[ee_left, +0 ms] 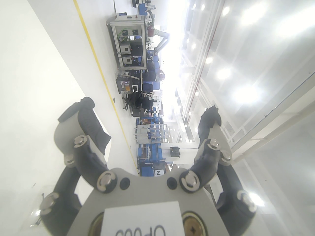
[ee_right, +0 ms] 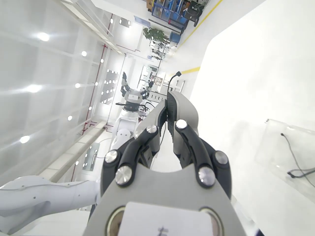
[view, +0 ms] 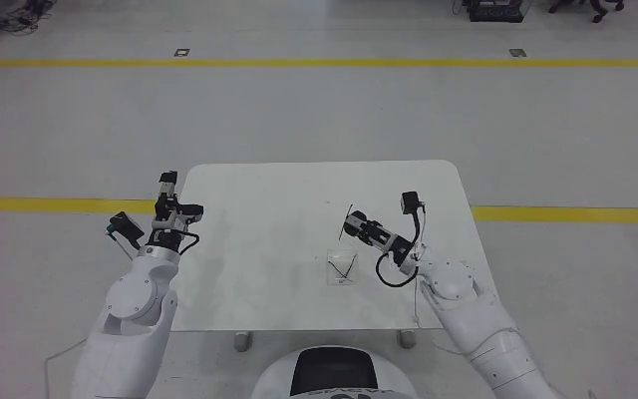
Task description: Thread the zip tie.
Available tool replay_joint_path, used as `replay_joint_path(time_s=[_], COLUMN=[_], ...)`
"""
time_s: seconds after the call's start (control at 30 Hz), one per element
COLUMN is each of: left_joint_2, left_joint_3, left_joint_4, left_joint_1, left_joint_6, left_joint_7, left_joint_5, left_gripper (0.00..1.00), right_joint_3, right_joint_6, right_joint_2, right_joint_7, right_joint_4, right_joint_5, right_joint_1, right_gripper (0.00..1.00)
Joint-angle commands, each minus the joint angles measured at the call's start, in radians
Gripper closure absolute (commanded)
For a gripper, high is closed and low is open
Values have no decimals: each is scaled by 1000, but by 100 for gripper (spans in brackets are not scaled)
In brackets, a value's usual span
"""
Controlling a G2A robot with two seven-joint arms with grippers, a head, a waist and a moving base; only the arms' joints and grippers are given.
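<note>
My right gripper (ee_right: 167, 100) is shut on a thin black zip tie (ee_right: 173, 79), whose head end sticks out past the fingertips. From above, this gripper (view: 352, 225) hangs over the table's right half, with the zip tie (view: 349, 211) pointing toward the far edge. My left gripper (ee_left: 147, 110) is open with its fingers spread wide and nothing between them. It stands at the table's left edge (view: 177, 199), well apart from the zip tie. The right wrist view also catches this open left gripper (ee_right: 134, 92) in the distance.
A clear shallow tray (view: 331, 255) lies on the white table (view: 269, 229) just in front of my right gripper. Inside the tray (ee_right: 270, 126) lie spare black zip ties (ee_right: 295, 159). The table's middle and far part are bare.
</note>
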Motion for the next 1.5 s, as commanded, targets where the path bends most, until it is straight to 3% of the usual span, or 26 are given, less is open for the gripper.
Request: replay_joint_path(time_s=[0.0,0.1,0.43,0.57,0.67,0.87,1.13,1.33,1.47], left_joint_2=[0,0,0,1,-1,-11,-11,-22,-25], left_joint_3=[0,0,5,64,126,228,229,290,324], left_joint_4=[0,0,1,-7,-1,30,29,28,45], left_joint_1=[0,0,-2,-21,-41,-99,-99,-89,-81], left_joint_6=[0,0,3,21,53,120,118,68,39], left_joint_7=[0,0,-8,-121,-166,-153,-154,-221,-255], left_joint_5=[0,0,5,54,110,169,166,57,45], left_gripper=[0,0,0,0,0,0,0,0,0], right_joint_3=[-6,-17,-17,-21,-19,-10,-11,-27,-37], right_joint_6=[0,0,3,0,0,0,0,0,0], right_joint_2=[-7,-18,-19,-21,-24,-31,-31,-43,-56], right_joint_7=[-30,-38,-45,-49,-57,-53,-57,-66,-46], right_joint_4=[7,16,19,6,2,21,16,-26,-20], right_joint_5=[32,82,76,98,116,171,171,215,242], right_joint_1=[0,6,6,-10,-21,-37,-37,-62,-79], right_gripper=[100,100,100,100,100,100,100,100,100])
